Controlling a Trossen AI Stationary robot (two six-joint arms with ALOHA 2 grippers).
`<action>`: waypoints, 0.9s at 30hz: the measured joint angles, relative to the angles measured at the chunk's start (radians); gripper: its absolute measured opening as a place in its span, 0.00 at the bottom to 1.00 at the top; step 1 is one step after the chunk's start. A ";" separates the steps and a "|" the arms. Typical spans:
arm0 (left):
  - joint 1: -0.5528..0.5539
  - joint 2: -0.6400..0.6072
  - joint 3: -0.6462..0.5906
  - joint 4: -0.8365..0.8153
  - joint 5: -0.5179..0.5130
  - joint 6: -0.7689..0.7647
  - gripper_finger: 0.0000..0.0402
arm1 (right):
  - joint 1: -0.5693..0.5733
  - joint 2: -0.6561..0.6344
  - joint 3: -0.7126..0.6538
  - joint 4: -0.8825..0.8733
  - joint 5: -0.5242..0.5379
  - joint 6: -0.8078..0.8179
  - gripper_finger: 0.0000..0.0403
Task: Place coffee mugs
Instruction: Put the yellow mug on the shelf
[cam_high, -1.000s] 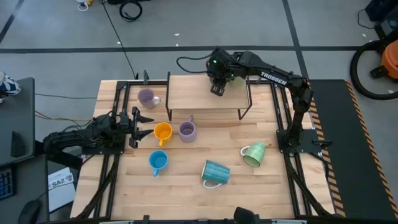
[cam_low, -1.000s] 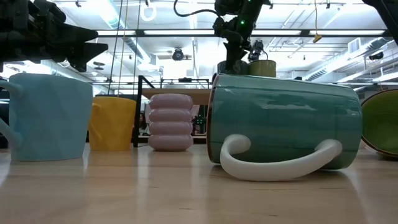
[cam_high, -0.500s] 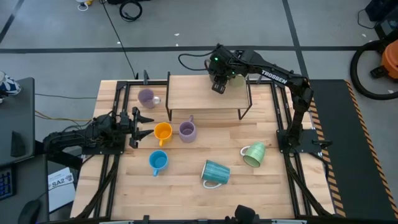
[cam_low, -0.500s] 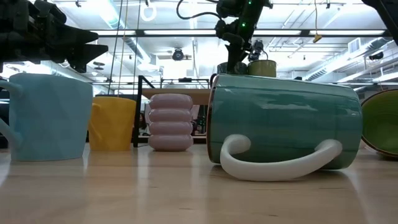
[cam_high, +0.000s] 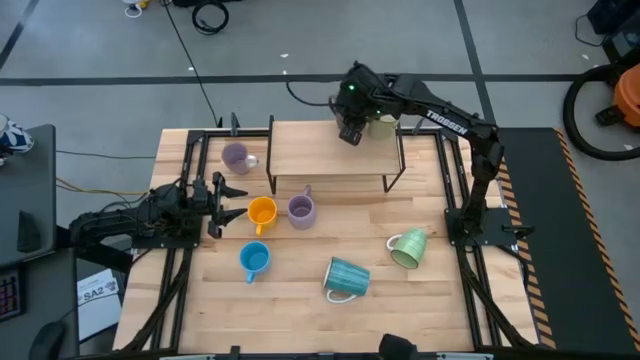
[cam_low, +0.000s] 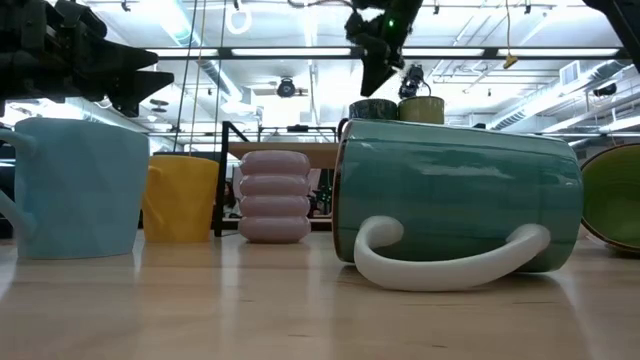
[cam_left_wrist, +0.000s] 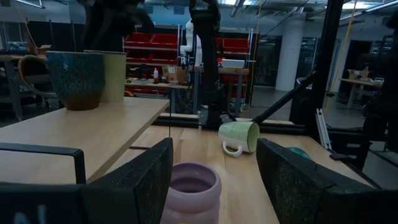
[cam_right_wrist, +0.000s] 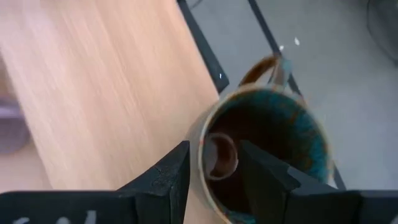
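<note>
Going from the left side of the table (cam_high: 300, 300), the left gripper (cam_high: 228, 197) is raised near the table's left edge with its jaws standing wide apart and holding nothing, pointing toward the orange mug (cam_high: 261, 213). Behind it, near the left end of the raised wooden shelf (cam_high: 320, 150), a lavender mug (cam_high: 235, 157) is standing on the table. Just right of the orange mug, a second lavender mug (cam_high: 301, 209) is sitting upright, and in front of these two a blue mug (cam_high: 254, 260) is standing upright. Farther right, the teal mug (cam_high: 346, 278) is lying on its side with its white handle toward the table's front edge, and the pale green mug (cam_high: 407, 249) is lying tipped over near the right side. At the shelf's back right corner, the right gripper (cam_high: 349, 133) is hovering above a dark brown mug (cam_right_wrist: 264, 149) with teal speckling; its jaws are parted on either side of the rim and are not pinching it. A cream mug (cam_high: 382, 126) is standing on the shelf just to the right of that one.
</note>
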 joint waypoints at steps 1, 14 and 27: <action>0.000 0.000 0.000 0.000 0.000 -0.017 0.59 | 0.005 0.000 0.019 -0.001 0.000 0.000 0.35; 0.000 0.000 0.000 0.002 -0.034 -0.202 0.59 | 0.154 -0.002 0.163 -0.018 -0.069 0.007 0.35; 0.000 0.000 0.000 0.002 -0.050 -0.175 0.59 | 0.337 0.002 0.086 0.091 -0.203 0.159 0.35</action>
